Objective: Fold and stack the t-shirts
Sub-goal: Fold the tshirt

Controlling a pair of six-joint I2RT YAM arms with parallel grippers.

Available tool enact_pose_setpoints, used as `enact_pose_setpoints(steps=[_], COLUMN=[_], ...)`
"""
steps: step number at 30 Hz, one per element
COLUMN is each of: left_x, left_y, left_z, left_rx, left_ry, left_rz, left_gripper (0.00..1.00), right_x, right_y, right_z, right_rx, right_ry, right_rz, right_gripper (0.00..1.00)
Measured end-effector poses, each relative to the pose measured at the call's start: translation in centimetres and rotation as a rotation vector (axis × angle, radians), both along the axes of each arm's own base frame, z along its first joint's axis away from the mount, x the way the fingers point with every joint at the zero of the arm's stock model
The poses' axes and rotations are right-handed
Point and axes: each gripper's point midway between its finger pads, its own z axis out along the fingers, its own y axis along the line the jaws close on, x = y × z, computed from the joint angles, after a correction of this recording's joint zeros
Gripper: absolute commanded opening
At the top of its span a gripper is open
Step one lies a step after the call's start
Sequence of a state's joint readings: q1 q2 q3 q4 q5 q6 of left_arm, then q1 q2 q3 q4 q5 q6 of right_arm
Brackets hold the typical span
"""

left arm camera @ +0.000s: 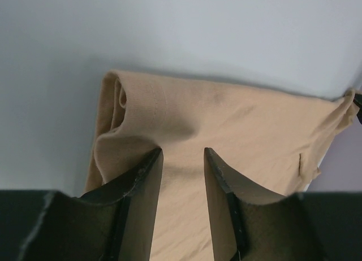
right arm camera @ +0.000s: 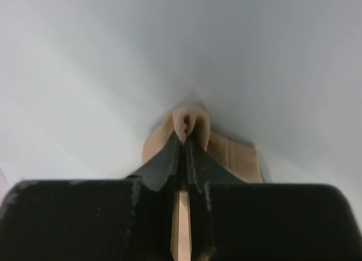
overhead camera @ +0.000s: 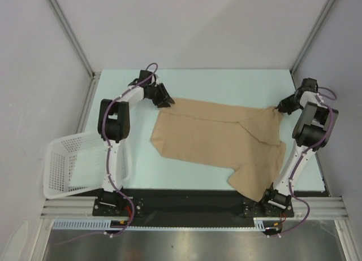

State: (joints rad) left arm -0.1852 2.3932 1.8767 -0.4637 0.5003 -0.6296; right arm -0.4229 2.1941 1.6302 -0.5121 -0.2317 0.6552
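Left gripper (left arm camera: 183, 155), jaws apart over tan t-shirt (overhead camera: 215, 139); right gripper (right arm camera: 184, 138), jaws clamped on its cloth (white basket (overhead camera: 62, 159) well apart)

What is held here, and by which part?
Right hand pinches the t-shirt by a bunched fold at its far-right corner; left hand is open, holding nothing.

Count taken across all three views.
Tan t-shirt (overhead camera: 220, 142): 1 was recorded, a single piece of cloth.
White lattice basket (overhead camera: 68, 165): 1.
Table (overhead camera: 226, 80): 1.
Arms: 2, logged as left arm (overhead camera: 115, 122) and right arm (overhead camera: 314, 128).
Grippers: 2, one per arm, logged as left gripper (overhead camera: 168, 101) and right gripper (overhead camera: 278, 109).
Fingers (left arm camera: 141, 199): 2 per gripper were seen in each wrist view, which gave 4 in all.
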Motion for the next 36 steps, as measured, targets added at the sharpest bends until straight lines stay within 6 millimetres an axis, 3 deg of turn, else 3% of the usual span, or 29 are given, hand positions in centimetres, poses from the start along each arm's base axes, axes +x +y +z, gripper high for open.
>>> enact_pose_setpoints(steps=[2,5,8,9,11,15,17,18,21,24,27,29,32,36], left_x=[0.0,-0.2,-0.4,-0.4,-0.4,-0.6,-1.0,-1.1,-1.5,-2.5,-4.5,-6.2,-9.1,-14.6], left_y=[0.3,0.6,0.8,0.8,0.8,1.4,2.1,2.4,3.3,3.4,2.3,0.9,-1.2,-2.6], left_z=[0.1,0.0,0.1,0.1,0.2,0.8,1.4,1.8,3.6,6.6,9.5,11.0,11.6,9.7], left_rx=[-0.007,-0.016,-0.019,-0.018,-0.009,0.062,0.114,0.139,0.201,0.241,0.254,0.248,0.222,0.169], left_ry=[-0.006,-0.021,-0.034,-0.036,-0.04,-0.07,-0.079,-0.089,-0.125,-0.19,-0.253,-0.289,-0.313,-0.259], left_rz=[0.011,0.027,0.033,0.032,0.029,0.025,0.024,0.023,0.019,0.007,-0.035,-0.08,-0.165,-0.28], left_gripper=[0.43,0.43,0.43,0.43,0.45,0.55,0.61,0.63,0.63,0.63,0.62,0.61,0.6,0.59], right_x=[1.9,3.1,3.3,3.2,2.3,-0.9,-2.2,-2.7,-4.1,-6.3,-9.3,-10.7,-12.1,-13.6], right_y=[0.5,1.5,1.2,0.7,-0.8,-4.2,-4.9,-5.0,-5.2,-4.5,-3.9,-3.7,-1.4,7.3], right_z=[0.2,0.8,1.3,1.4,1.2,0.8,1.1,1.4,3.7,7.8,11.8,13.4,12.8,7.3], right_rx=[-0.012,-0.022,-0.038,-0.05,-0.076,-0.121,-0.137,-0.146,-0.18,-0.216,-0.253,-0.283,-0.261,-0.1], right_ry=[-0.031,-0.051,-0.057,-0.055,-0.026,0.064,0.112,0.132,0.154,0.112,0.077,0.06,0.04,0.076], right_rz=[0.017,0.039,0.05,0.049,0.038,0.054,0.077,0.086,0.087,0.058,0.014,-0.003,0.015,0.161], right_gripper=[0.04,0.1,0.11,0.17,0.17,0.55,0.68,0.7,0.71,0.74,0.76,0.76,0.76,0.8])
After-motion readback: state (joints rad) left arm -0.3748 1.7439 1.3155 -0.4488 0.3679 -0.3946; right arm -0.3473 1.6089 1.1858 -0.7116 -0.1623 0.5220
